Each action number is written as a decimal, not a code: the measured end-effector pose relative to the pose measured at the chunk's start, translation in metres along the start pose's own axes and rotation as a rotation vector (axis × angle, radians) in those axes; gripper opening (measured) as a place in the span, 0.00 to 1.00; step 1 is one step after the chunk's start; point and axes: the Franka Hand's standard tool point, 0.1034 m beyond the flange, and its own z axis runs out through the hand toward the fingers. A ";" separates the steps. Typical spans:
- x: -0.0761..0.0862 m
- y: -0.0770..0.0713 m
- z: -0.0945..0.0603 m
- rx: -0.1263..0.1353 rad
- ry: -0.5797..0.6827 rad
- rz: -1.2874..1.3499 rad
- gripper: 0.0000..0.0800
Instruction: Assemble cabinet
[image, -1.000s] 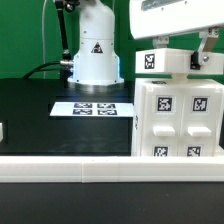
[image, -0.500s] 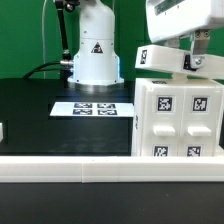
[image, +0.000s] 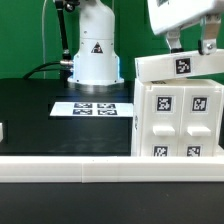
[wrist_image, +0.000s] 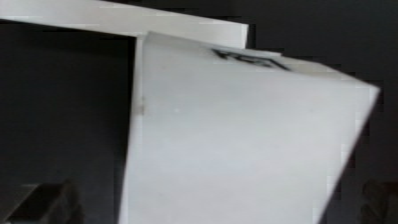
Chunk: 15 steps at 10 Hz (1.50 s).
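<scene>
The white cabinet body (image: 180, 122) stands at the exterior view's right, its front showing several square tags. My gripper (image: 192, 42) is wide open and has let go of a white slab (image: 160, 70) with a tag, which is slightly tilted on the body's top. The slab touches the body. In the wrist view the slab (wrist_image: 240, 140) fills most of the picture, and a dark fingertip (wrist_image: 43, 200) shows beside its lower edge.
The marker board (image: 93, 108) lies flat on the black table in the middle. The white robot base (image: 93, 55) stands behind it. A white rail (image: 90, 170) runs along the front edge. A small white piece (image: 2, 130) sits at the far left.
The gripper has opened and let go of the slab. The slab is now over the cabinet body's top.
</scene>
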 end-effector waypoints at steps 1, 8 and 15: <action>-0.002 -0.003 -0.009 0.015 -0.009 -0.005 1.00; -0.003 -0.016 -0.018 0.029 -0.006 -0.462 1.00; 0.001 -0.015 -0.014 0.022 0.016 -1.174 1.00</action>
